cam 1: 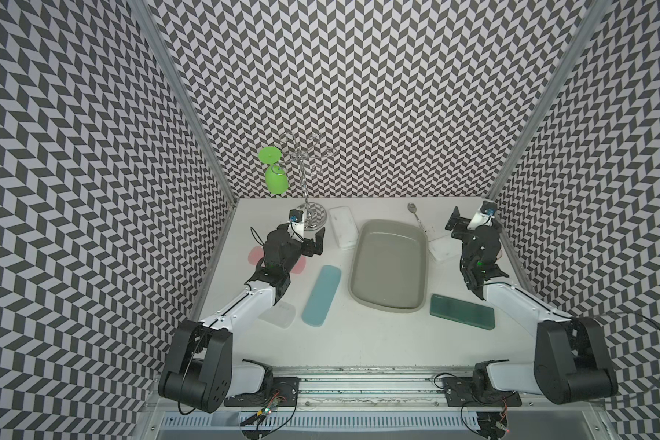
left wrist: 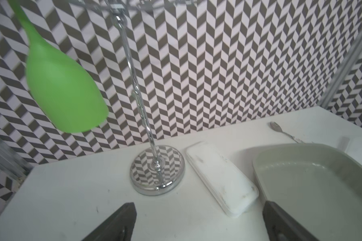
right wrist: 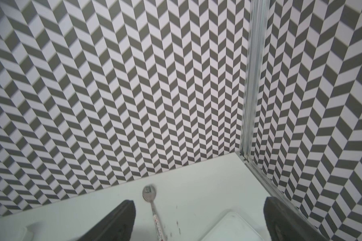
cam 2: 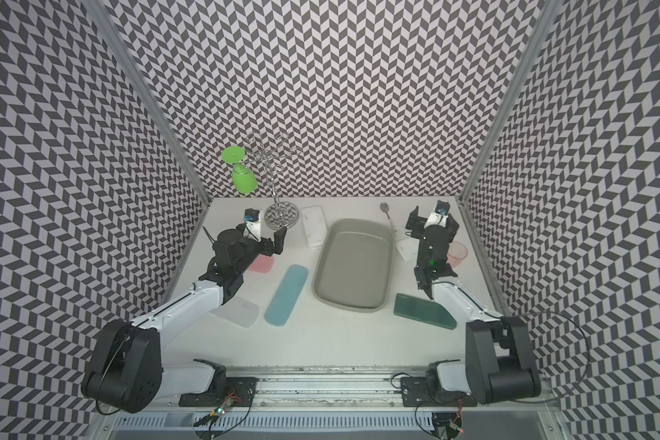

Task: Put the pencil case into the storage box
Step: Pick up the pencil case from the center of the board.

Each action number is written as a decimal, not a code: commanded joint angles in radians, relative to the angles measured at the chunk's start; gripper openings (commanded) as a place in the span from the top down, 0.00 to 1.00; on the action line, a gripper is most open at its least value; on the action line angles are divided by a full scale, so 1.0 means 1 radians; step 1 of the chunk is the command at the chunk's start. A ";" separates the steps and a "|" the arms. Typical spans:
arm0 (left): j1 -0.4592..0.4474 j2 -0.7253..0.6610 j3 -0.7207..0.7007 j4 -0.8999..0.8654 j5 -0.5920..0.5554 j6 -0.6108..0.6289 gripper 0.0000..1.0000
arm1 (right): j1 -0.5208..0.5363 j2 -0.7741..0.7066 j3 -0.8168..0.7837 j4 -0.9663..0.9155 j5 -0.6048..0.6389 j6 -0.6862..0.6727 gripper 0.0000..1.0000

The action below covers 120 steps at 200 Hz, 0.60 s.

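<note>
The left pincer (left wrist: 200,208) and the right pincer (right wrist: 199,208) both stand spread wide, gripping nothing and touching nothing. The large grey plastic rectangular storage box (cam 1: 387,263) sits mid-tabletop (cam 1: 359,343) with the cases outside it: a white rectangular plastic pencil case (cam 1: 342,226) just beside its far-left rim, a light blue flat rounded pencil case (cam 1: 321,295) to its left and a dark green rectangular pencil case (cam 1: 462,310) near its front-right corner. A chrome wire glass rack (cam 1: 313,217) carrying an inverted green plastic goblet (cam 1: 276,179) stands ahead of the left pincer. Each arm reaches from the near rail toward the back wall, wrist raised above the tabletop.
</note>
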 commanded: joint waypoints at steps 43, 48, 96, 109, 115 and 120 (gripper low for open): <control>-0.044 0.009 0.054 -0.395 0.164 -0.002 0.00 | 0.056 -0.095 0.152 -0.649 -0.104 0.208 0.00; -0.046 0.014 0.054 -0.410 0.176 -0.003 0.00 | 0.058 -0.104 0.146 -0.667 -0.109 0.215 0.00; -0.084 0.073 0.056 -0.538 0.194 -0.004 0.00 | 0.060 -0.168 0.044 -0.719 -0.174 0.257 0.00; -0.085 0.090 0.058 -0.561 0.199 0.002 0.00 | 0.058 -0.170 0.033 -0.725 -0.189 0.259 0.00; -0.085 0.101 0.060 -0.569 0.202 0.003 0.00 | 0.058 -0.168 0.030 -0.727 -0.192 0.260 0.00; -0.085 0.109 0.065 -0.579 0.206 0.003 0.00 | 0.058 -0.169 0.029 -0.729 -0.197 0.259 0.00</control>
